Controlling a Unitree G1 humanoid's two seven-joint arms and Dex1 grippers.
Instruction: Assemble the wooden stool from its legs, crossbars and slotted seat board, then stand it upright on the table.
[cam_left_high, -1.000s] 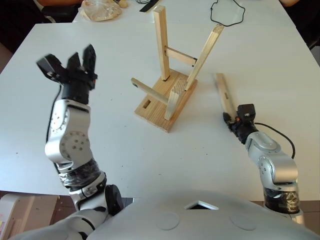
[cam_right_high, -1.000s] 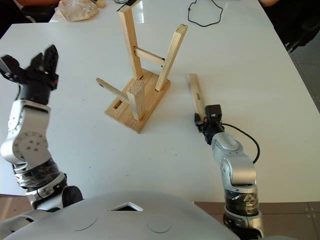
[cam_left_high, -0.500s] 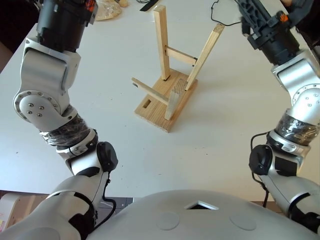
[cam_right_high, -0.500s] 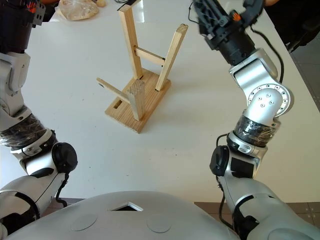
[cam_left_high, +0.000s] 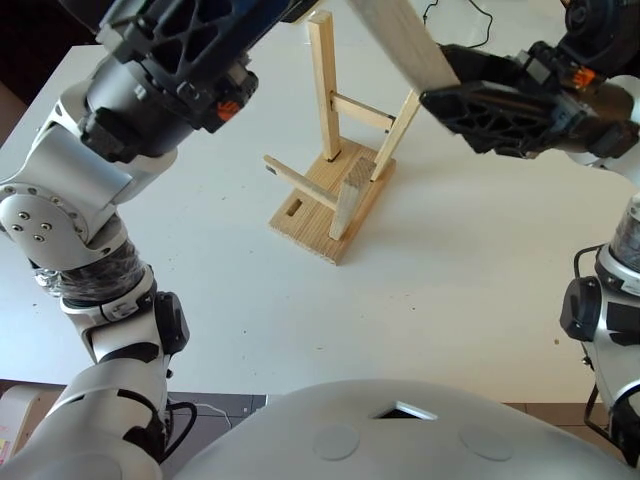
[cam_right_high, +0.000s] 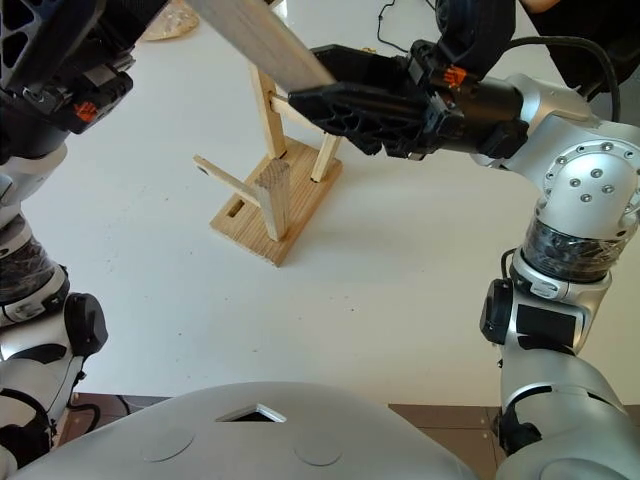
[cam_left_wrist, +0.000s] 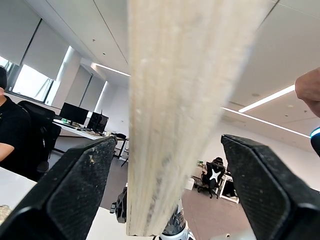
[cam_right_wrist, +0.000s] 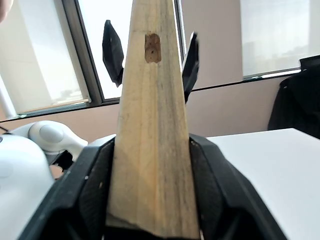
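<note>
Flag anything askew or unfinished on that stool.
The stool lies seat-down with three legs fitted. The rear right leg looks tilted beside the upright leg. One crossbar juts out with a free end, and a slot is empty. The fourth leg is in the right gripper.

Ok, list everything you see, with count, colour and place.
seat board: one, light wood, flat mid-table
fitted legs: three, light wood, standing in the seat board
crossbars: two, light wood, one joining the far legs, one sticking out of the near leg
loose leg: one, light wood, raised above the table
cable: one, black, table's far edge
table: one, white
left tool: black, open around the loose leg
right tool: black, shut on the loose leg
</note>
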